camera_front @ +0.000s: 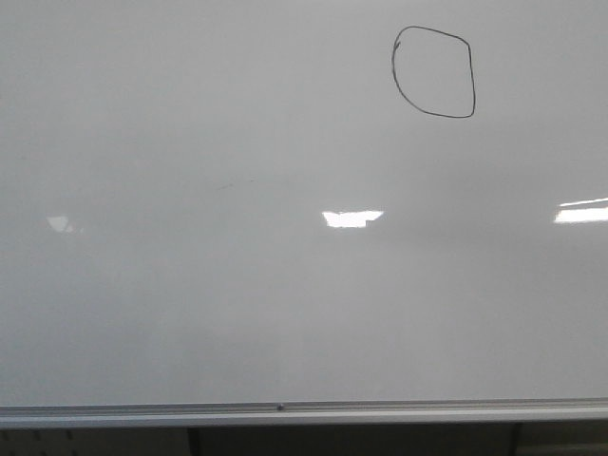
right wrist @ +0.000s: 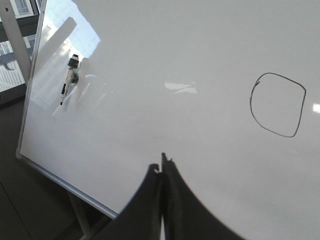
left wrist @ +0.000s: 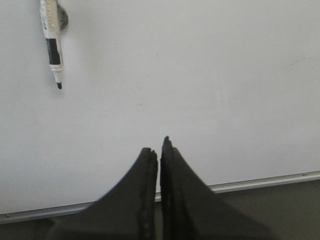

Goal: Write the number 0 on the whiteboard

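Both grippers are pressed closed with nothing between their fingers. Seen from its own wrist camera, the left gripper (left wrist: 159, 145) shows two dark, tapering fingers whose tips meet, pointing at a bare stretch of the large glossy pale grey-white whiteboard (left wrist: 200, 75), above the silver metal bottom rail (left wrist: 260, 182). The right gripper (right wrist: 161, 167) is likewise drawn together to a single dark wedge, aimed at the board from an oblique angle, its tips apart from the drawn figure. Neither arm appears in the front view.

The thin black hand-drawn number 0 (camera_front: 434, 73) sits near the top of the front view, right of centre, well above the bottom rail. It is a closed, slightly lopsided loop, a little taller than wide, its long axis roughly upright on the board; in the right wrist view the same loop (right wrist: 278, 104) is tilted by the camera's angle.

A white marker pen with a black band (left wrist: 52, 42) hangs on the board near its left edge, on a small dark round holder (left wrist: 63, 17), uncapped tip pointing down toward the rail. Bright rectangular light reflections (camera_front: 351, 218) lie across the board's middle.
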`<action>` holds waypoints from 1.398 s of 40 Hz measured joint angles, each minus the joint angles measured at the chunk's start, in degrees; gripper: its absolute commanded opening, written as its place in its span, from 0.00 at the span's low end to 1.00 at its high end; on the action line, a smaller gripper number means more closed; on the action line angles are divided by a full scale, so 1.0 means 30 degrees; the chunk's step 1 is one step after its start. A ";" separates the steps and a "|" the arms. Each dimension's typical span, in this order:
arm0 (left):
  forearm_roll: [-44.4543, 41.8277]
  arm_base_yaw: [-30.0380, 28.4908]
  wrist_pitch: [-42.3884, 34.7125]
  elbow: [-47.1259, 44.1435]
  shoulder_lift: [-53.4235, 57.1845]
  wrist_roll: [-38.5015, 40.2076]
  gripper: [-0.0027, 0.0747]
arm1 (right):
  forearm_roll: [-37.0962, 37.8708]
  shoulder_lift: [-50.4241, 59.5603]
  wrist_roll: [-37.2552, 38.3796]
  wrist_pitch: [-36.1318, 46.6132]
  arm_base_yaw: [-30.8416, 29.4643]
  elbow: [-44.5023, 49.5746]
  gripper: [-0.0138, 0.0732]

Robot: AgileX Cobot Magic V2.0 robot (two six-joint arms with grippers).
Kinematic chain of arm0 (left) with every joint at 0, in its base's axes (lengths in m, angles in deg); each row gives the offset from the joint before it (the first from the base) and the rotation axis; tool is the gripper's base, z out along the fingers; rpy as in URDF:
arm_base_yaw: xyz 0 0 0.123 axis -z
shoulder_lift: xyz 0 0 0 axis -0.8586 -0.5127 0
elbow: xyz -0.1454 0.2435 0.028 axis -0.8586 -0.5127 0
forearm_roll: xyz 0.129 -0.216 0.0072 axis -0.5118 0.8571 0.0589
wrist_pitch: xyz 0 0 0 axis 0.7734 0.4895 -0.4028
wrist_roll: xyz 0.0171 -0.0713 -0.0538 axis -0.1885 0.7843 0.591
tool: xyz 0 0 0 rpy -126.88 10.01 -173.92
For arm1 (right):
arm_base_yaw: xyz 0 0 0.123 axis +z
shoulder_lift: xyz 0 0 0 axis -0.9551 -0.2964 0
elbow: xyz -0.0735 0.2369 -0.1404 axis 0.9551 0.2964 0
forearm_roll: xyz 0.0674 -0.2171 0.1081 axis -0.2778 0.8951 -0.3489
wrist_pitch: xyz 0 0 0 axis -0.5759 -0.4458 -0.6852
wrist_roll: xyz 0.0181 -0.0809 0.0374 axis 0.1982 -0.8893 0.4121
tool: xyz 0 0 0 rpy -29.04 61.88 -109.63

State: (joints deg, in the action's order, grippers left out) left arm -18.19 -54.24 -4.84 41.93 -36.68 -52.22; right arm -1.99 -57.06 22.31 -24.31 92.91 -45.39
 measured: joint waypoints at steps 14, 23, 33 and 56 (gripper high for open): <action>0.0000 0.0000 0.0351 -0.0394 0.4133 0.0000 0.01 | 0.0000 0.0000 0.0000 0.0000 0.0000 0.0000 0.08; 0.0000 0.0000 0.0351 -0.0394 0.4163 0.0000 0.01 | 0.0000 0.0000 0.0000 0.0000 0.0000 0.0000 0.08; 0.0000 0.0000 0.0279 -0.0508 0.4208 0.0000 0.01 | 0.0000 0.0000 0.0000 0.0000 0.0000 0.0000 0.08; -0.0163 -0.1291 -0.4002 -0.8656 1.1554 0.0034 0.01 | -0.0033 0.0000 0.0000 -0.0042 0.0000 0.0000 0.08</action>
State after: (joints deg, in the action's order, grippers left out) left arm -18.67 -58.11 -16.84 15.96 -2.02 -52.12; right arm -2.09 -57.06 22.31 -24.44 92.91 -45.39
